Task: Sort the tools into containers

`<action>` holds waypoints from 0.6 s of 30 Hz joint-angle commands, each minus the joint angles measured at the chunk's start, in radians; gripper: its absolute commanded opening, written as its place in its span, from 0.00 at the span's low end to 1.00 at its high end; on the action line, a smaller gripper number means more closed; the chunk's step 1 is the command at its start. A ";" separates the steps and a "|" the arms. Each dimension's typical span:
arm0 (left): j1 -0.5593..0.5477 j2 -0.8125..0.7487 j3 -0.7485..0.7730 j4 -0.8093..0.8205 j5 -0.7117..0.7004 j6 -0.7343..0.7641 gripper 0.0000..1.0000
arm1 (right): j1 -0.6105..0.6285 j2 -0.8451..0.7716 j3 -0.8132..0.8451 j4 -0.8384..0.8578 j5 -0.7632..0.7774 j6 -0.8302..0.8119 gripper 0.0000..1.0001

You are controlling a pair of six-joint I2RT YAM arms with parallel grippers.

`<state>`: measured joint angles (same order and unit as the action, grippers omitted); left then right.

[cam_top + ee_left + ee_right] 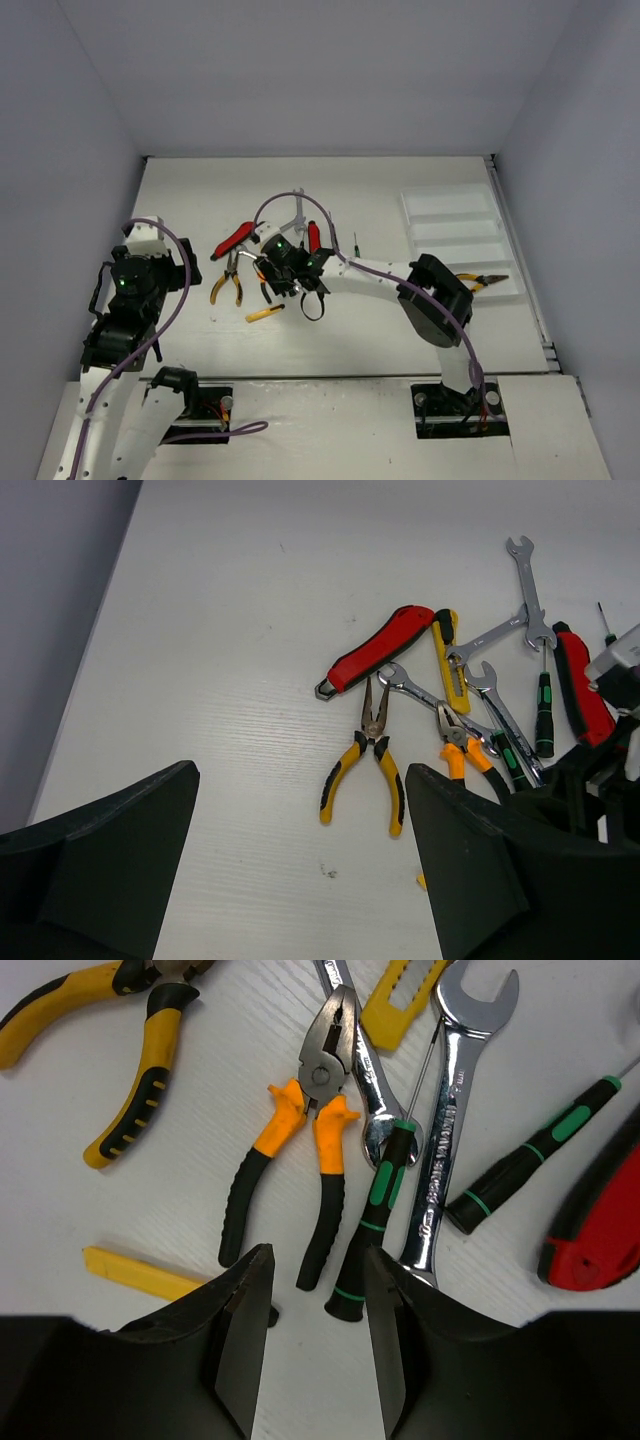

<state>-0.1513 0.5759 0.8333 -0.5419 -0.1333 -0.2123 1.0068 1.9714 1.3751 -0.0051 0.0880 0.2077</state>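
Shiny flat wrench [450,1130] beside orange rubber-gripped pliers [328,1155]

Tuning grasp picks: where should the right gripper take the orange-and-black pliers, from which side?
Top-down on the orange-and-black pliers, closing across the black handle farther from the green-banded screwdriver: bare table flanks it, while the other handle lies close beside that screwdriver.

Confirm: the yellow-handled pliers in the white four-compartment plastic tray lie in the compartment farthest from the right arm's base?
Wrong compartment. The yellow-handled pliers lie in the white four-compartment plastic tray, but in the compartment nearest the right arm's base; the top external view shows it.
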 commanded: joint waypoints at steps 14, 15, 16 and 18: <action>0.004 0.004 0.016 0.042 -0.008 0.007 0.82 | -0.004 0.155 0.098 0.060 0.074 0.031 0.20; 0.005 0.004 0.016 0.042 -0.008 0.007 0.82 | -0.002 0.151 0.096 0.061 0.078 0.032 0.13; 0.006 0.005 0.016 0.042 -0.008 0.007 0.82 | -0.002 0.147 0.096 0.063 0.082 0.031 0.09; 0.004 0.007 0.016 0.042 -0.008 0.005 0.82 | 0.001 0.123 0.095 0.065 0.092 0.028 0.00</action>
<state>-0.1509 0.5710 0.8333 -0.5419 -0.1337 -0.2123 1.0069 2.1262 1.4479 0.0353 0.1353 0.2369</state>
